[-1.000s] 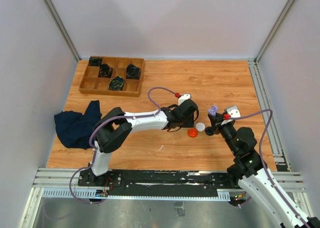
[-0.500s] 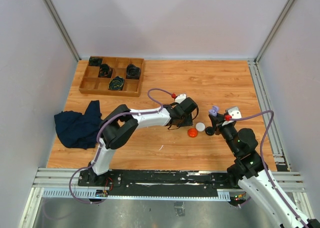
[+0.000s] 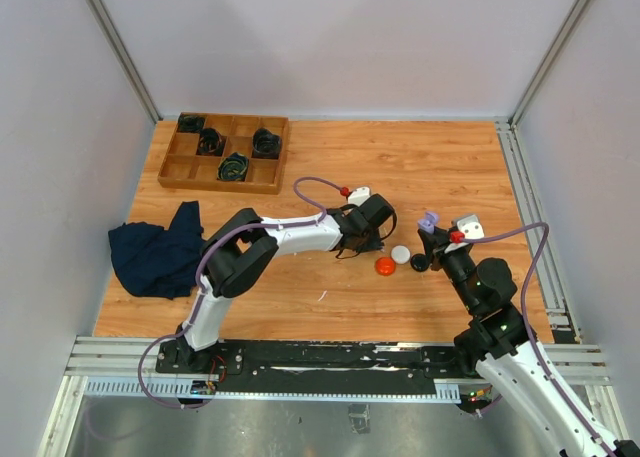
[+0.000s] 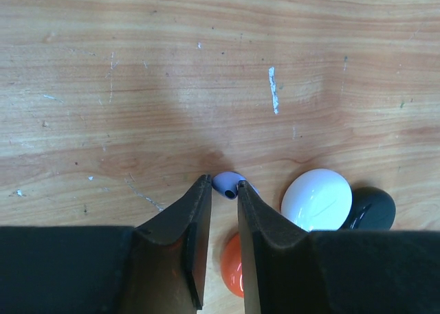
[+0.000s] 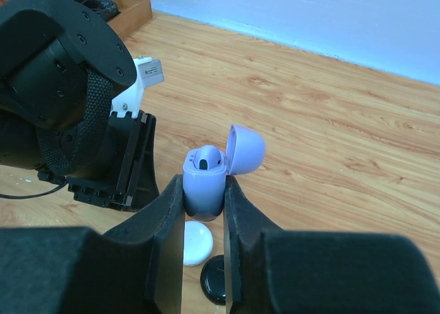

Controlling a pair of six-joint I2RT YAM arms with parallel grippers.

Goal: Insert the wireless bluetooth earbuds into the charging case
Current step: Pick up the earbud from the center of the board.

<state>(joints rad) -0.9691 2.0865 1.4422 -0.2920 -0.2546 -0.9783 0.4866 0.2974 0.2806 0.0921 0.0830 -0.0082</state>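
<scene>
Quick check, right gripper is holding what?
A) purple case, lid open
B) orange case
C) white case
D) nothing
A: in the right wrist view, the right gripper is clamped on the purple case, whose lid is flipped open.

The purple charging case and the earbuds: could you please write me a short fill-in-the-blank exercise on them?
The right gripper holds the purple charging case with its lid ___.
The left gripper pinches the purple earbud, which lies on the wooden ___.
Beside it lie three round pieces: an orange piece, a black piece and a ___ one.
Missing words: open; table; white.
</scene>
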